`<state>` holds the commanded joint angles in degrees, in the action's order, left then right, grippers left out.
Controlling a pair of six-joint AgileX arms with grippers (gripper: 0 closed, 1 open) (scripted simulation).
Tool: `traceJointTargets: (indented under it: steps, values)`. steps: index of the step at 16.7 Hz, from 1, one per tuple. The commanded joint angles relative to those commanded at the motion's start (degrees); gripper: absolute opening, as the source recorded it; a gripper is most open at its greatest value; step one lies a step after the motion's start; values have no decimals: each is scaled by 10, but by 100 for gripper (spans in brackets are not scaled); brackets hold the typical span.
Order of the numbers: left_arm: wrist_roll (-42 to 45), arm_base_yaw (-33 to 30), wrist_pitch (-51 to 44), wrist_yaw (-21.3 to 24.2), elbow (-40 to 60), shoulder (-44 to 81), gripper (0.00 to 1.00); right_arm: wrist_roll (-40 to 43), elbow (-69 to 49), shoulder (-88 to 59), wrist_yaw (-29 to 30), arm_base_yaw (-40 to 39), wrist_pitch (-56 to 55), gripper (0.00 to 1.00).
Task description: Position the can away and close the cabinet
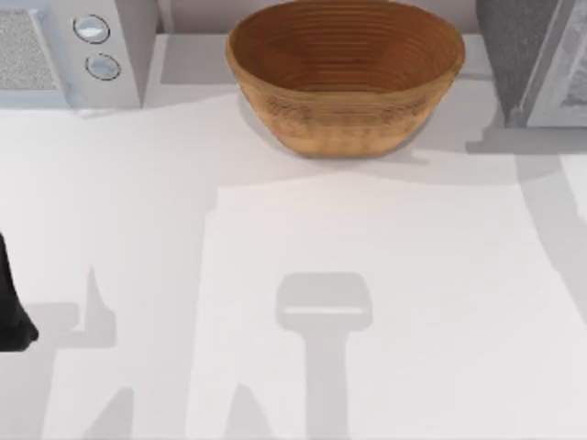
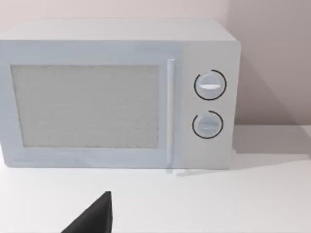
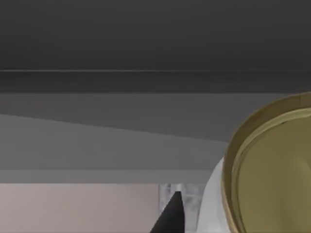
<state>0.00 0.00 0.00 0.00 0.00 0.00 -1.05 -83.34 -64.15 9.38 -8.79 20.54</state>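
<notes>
Two appliances are seen at the back of the table [image 1: 385,302] in the top view: a microwave [image 1: 69,50] at the left and a grey cabinet [image 1: 541,60] at the right, with a woven basket [image 1: 345,73] between them. The left arm [image 1: 11,307] is noted at the table's left edge; in its wrist view one dark fingertip [image 2: 95,218] is recorded in front of the microwave [image 2: 116,92], whose door is shut and whose two dials [image 2: 210,85] face the camera. Whether the left fingers are apart or together cannot be told. In the right wrist view the can [image 3: 272,170], gold-rimmed with a white side, is seen close up against the dark grey cabinet interior [image 3: 146,48], beside one dark fingertip [image 3: 171,216]; whether it is clamped cannot be told.
</notes>
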Motion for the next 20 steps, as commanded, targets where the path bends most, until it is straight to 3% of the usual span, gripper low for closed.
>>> traceJointTargets:
  steps: [6, 15, 20]
  values:
    - [0, 0, 0, 0, 0, 0, 100, 1, -160, -115, 18, -16, 34, 0]
    - [0, 0, 0, 0, 0, 0, 100, -1, -186, -137, 17, -13, 41, 0]
    - [0, 0, 0, 0, 0, 0, 100, -2, -339, -256, 7, -2, 81, 0]
